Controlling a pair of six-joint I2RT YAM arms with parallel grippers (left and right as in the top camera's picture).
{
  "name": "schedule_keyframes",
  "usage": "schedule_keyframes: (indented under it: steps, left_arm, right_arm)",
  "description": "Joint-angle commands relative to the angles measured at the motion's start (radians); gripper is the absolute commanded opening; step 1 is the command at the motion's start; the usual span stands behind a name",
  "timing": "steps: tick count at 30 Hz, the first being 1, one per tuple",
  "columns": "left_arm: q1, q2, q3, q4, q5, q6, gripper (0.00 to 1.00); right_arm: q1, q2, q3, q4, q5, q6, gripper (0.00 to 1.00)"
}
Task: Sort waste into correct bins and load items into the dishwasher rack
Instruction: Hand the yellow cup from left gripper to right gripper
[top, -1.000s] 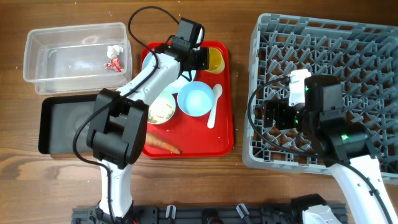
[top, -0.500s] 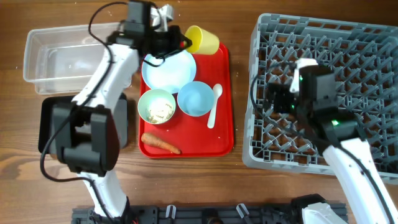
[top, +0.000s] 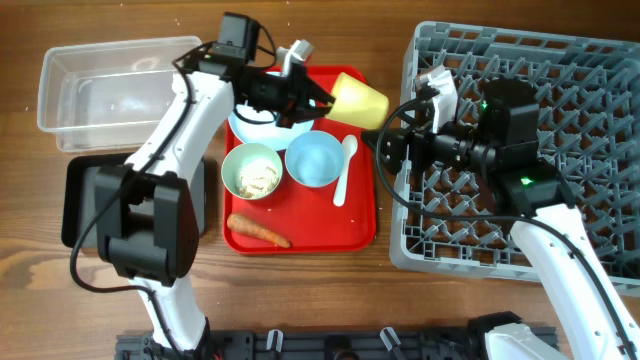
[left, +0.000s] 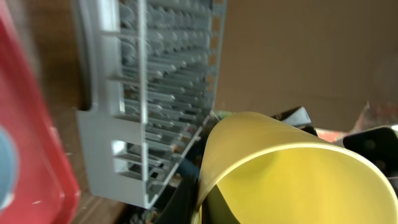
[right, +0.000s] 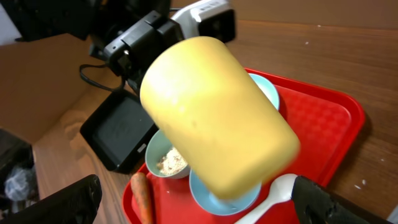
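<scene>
My left gripper is shut on the small yellow cup and holds it tilted in the air between the red tray and the grey dishwasher rack. The cup fills the left wrist view and the right wrist view. My right gripper is open at the rack's left edge, just right of the cup and apart from it. On the tray sit the pale plate, the green bowl with rice scraps, the blue bowl, the white spoon and the carrot. The wrapper is hidden.
The red tray lies in the middle. The clear tub stands at the back left, with the black tray in front of it. The left arm reaches over the tub's right end and the plate.
My left gripper has lifted the yellow cup off the tray's back corner and carried it right toward the rack. My right gripper has swung left to the rack's edge, facing the cup.
</scene>
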Motion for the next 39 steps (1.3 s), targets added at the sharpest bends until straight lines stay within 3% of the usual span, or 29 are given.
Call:
schedule_keyframes:
  steps: [1,7,15,21,28,39]
  left_arm:
    - [-0.040,-0.015,0.010,-0.002,0.104,0.023,0.04]
    - [-0.048,-0.015,0.010,-0.002,0.148,0.023,0.04]
    - [-0.047,-0.015,0.010,-0.002,0.169,0.024,0.04]
    - [-0.048,-0.015,0.010,-0.002,0.170,0.023,0.04]
    - [-0.048,-0.015,0.010,-0.016,0.192,0.016,0.04]
    - [-0.048,-0.015,0.010,-0.016,0.192,0.016,0.04]
  right_arm:
    - [0.003,-0.001,0.016,0.003,-0.059,-0.051,1.00]
    - [0.003,-0.001,0.016,0.006,-0.048,-0.055,1.00]
    - [0.003,-0.001,0.016,0.016,0.124,-0.062,1.00]
    - [0.003,0.006,0.016,0.058,-0.096,-0.238,1.00]
    - [0.003,0.052,0.016,0.058,-0.198,-0.259,0.99]
    - [0.003,0.052,0.016,0.134,-0.139,-0.260,0.78]
